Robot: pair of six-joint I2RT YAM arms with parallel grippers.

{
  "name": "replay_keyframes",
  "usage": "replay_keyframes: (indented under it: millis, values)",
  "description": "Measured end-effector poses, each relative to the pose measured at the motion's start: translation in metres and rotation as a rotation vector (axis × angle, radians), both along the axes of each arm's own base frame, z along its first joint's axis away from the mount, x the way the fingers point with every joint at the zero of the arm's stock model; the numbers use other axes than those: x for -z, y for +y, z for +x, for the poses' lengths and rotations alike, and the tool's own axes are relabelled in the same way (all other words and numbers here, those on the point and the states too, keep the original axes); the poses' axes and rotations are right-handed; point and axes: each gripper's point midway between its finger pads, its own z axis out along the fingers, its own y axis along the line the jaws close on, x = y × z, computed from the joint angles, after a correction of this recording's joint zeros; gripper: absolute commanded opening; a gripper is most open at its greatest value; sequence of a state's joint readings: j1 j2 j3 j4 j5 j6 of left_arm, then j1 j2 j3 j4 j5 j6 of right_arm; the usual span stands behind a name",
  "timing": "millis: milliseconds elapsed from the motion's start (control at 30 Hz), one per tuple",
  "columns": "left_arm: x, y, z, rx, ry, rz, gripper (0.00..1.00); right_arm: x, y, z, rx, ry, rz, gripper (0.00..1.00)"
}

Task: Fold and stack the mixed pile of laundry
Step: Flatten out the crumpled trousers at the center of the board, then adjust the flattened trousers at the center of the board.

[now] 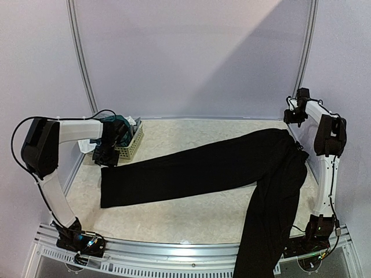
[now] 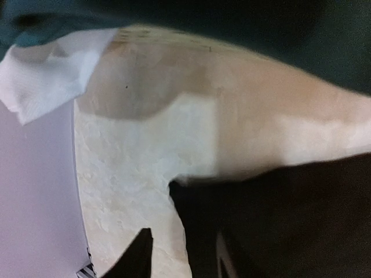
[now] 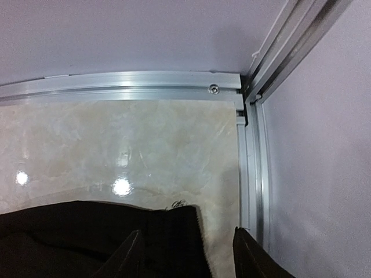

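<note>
Across the worktop (image 1: 174,223), from 2 o'clock to 9 o'clock, lie the long black trousers (image 1: 220,168), spread flat, presumably so they can be folded first. Their long axis runs from the waistband at 2 o'clock to one hem at 9 o'clock. The other leg splays toward 6 o'clock and hangs over the near edge, so it likely needs straightening. At 10 o'clock the pale basket (image 1: 133,146) holds the teal shorts (image 1: 119,124), with the white cloth (image 2: 46,81) beside them, out of the way. Over the hem the left fingers (image 2: 142,258) stand apart, grasping nothing. The right fingers (image 3: 130,255) stand released over the waistband corner.
</note>
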State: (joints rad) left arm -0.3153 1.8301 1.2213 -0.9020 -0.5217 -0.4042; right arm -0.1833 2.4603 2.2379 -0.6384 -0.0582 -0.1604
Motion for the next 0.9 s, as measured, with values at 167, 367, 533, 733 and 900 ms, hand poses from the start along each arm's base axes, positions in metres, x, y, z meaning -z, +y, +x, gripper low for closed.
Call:
replay_keyframes:
  millis: [167,367,533,733,900]
  values:
    - [-0.066,-0.024,0.001,0.030,-0.149,-0.076,0.53,-0.017,0.011,-0.028,-0.012,0.036,0.045,0.66]
    - [-0.184,-0.148,-0.030,0.414,-0.443,-0.349,0.59,-0.102,0.031,-0.107,-0.105,0.002,0.075,0.69]
    - [-0.180,-0.265,-0.132,0.864,-0.348,-0.624,0.59,-0.153,0.055,-0.201,-0.244,-0.026,0.026,0.69]
    - [-0.131,-0.353,-0.267,1.276,-0.092,-0.761,0.61,-0.104,0.051,-0.275,-0.291,0.126,0.036,0.69]
    - [-0.093,-0.405,-0.369,1.602,0.065,-0.655,0.61,-0.075,0.050,-0.310,-0.283,0.205,0.067,0.69]
